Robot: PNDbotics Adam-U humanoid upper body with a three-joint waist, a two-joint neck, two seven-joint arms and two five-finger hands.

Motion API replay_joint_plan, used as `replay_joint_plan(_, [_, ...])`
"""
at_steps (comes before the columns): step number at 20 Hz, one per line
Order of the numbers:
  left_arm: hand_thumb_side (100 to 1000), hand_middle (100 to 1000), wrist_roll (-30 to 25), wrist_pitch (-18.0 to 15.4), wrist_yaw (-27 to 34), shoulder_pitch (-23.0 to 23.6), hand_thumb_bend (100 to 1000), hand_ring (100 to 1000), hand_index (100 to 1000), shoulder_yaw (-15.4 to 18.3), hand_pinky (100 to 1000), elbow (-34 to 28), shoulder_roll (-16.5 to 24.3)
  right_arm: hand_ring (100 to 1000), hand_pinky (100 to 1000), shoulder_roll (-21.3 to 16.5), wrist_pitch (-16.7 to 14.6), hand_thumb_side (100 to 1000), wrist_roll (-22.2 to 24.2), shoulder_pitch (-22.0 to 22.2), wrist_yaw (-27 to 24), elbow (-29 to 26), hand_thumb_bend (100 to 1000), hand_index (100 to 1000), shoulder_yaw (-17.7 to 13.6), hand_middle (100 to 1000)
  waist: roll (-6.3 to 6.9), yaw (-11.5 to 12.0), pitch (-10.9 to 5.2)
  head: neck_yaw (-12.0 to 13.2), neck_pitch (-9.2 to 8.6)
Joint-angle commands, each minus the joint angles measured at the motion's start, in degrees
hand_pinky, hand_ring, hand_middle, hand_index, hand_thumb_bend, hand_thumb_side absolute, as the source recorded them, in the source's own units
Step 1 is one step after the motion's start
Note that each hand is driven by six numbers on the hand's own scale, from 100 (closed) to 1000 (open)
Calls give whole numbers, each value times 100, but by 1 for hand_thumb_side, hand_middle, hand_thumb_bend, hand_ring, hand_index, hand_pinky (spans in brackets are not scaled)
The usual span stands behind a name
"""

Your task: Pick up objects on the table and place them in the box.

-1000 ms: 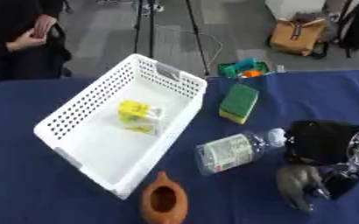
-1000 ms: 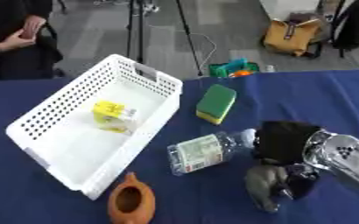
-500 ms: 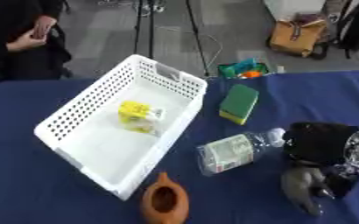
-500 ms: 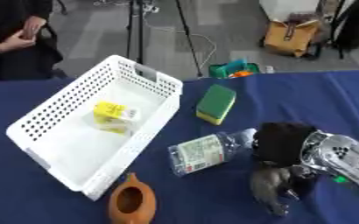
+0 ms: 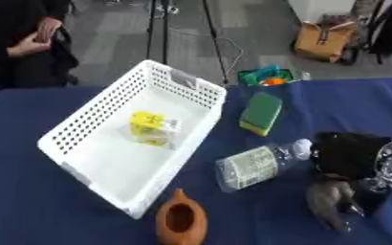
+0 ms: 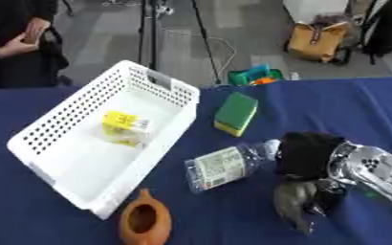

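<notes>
While the right hand (image 6: 304,203) hangs low over the blue counter (image 5: 49,220) just right of the clear plastic bottle (image 5: 254,165), its dark fingers (image 6: 293,210) point left and look loosely curled, though whether they hold anything cannot be told. Lying on its side, the bottle sits between the white basket (image 5: 82,174) and the hand, with a green sponge (image 5: 260,112) beyond it and an orange clay pot (image 5: 181,221) nearer. Inside the basket rests a small yellow packet (image 5: 152,128).

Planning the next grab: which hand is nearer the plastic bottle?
Right. The right hand is just right of the plastic bottle, beside its cap end. The left hand shows in neither view.
</notes>
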Motion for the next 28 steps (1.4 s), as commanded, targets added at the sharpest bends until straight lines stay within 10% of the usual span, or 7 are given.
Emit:
replay_joint_plan(1, [922,740,18,15,-22,-68,100,665,788,58,582,-67,92,879,1000,-60,77,442,-113,-28,-94,4,303,528,-25,463,4,-4,-109,-12,-33])
replay_joint_plan(28, [922,742,13,35,-28,-67,100,666,789,52,583,-67,141,856,997,-361,467,457,-14,-187,-632,-958,134,425,-99,411,-41,-67,-244,22,-33])
